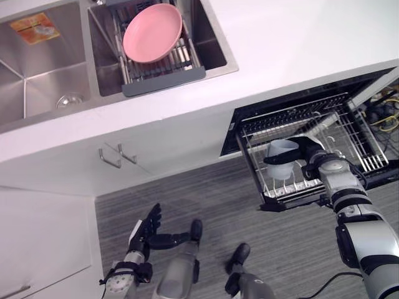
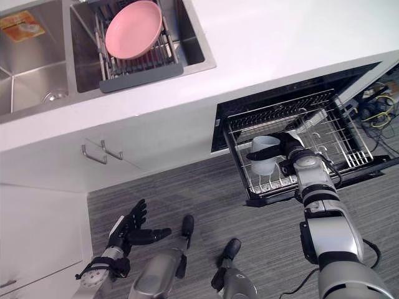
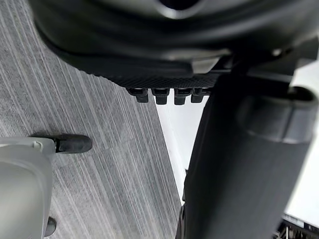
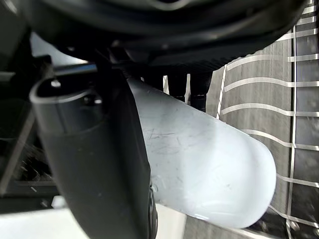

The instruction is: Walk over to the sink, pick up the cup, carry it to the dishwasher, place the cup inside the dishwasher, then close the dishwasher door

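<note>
The left hand [image 1: 146, 232] hangs low over the floor, fingers spread and holding nothing. Farther out, the right hand [image 1: 310, 151] is wrapped round the cup [image 1: 282, 159], which crosses its palm at the front left corner of the pulled-out dishwasher rack [image 1: 358, 146]; the set-down looks to lie straight below.

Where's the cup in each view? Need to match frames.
Left eye view: cup right of centre, gripped by the right hand at the pulled-out dishwasher rack.
Right eye view: cup in the same grip, slightly further left.
Right wrist view: pale cup close up in the right hand, rack wires behind.
Left wrist view: left hand over the grey floor.
Shared landmark: the rack's wire grid.
</note>
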You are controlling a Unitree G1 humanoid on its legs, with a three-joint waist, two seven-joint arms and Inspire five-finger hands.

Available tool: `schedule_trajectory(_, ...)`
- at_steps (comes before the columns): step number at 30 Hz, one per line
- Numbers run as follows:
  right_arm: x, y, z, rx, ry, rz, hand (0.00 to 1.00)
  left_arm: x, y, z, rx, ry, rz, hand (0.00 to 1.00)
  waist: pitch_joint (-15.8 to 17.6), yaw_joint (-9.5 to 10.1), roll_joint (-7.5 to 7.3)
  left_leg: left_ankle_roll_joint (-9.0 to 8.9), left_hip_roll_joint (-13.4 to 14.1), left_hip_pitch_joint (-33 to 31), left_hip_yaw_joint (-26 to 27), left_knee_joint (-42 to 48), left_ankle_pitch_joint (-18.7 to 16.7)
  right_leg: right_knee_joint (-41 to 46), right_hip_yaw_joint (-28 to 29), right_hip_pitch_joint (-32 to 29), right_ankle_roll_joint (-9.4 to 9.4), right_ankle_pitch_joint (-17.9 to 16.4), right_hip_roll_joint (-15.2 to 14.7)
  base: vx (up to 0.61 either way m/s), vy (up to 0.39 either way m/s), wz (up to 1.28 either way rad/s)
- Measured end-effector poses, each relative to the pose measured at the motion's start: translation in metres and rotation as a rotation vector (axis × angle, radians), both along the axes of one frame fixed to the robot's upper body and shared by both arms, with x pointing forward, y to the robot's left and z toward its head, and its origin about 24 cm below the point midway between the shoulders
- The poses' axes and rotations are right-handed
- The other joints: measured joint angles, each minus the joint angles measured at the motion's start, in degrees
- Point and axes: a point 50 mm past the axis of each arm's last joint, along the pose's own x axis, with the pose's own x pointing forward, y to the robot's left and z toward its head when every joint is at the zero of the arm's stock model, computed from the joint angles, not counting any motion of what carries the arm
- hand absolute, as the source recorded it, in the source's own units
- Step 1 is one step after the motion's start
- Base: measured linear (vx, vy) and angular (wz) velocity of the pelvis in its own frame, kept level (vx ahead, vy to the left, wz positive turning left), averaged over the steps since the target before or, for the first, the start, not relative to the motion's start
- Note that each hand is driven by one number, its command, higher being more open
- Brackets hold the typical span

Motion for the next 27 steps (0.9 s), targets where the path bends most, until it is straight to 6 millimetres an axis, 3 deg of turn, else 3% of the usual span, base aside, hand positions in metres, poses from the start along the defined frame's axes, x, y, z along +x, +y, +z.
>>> schedule_trajectory(11,0.009,0.003,0.018,-0.009,-0.061,-0.02,1.0,0.004,-0.001,0.004,-0.016,-0.021,0.004,1.0,1.06,1.13,0.52,-0.7,0.52,-2.59,-0.47,1.17,0.13,0.15,0.01,-1.66,-0.93,-0.61,0.51,0.01,-0.008,0.02)
schedule_trajectory(22,0.013,0.007,0.034,0.002,-0.152,-0.007,1.0,0.004,-0.001,0.003,-0.011,-0.011,0.018,1.0,1.17,0.59,0.38,-0.76,1.02,-0.94,0.98,0.44,0.18,0.89,1.39,-1.31,-1.01,-0.66,0.63,0.02,-0.005,-0.06)
schedule_trajectory(27,-0.005,0.012,0.041,0.13,-0.36,0.042,1.0,-0.006,0.003,-0.007,0.025,0.041,0.061,1.0,0.41,-0.86,-1.09,-0.66,1.92,2.46,5.75,-2.48,0.31,0.9,3.13,-0.27,-0.98,-0.68,0.64,0.04,-0.012,-0.15)
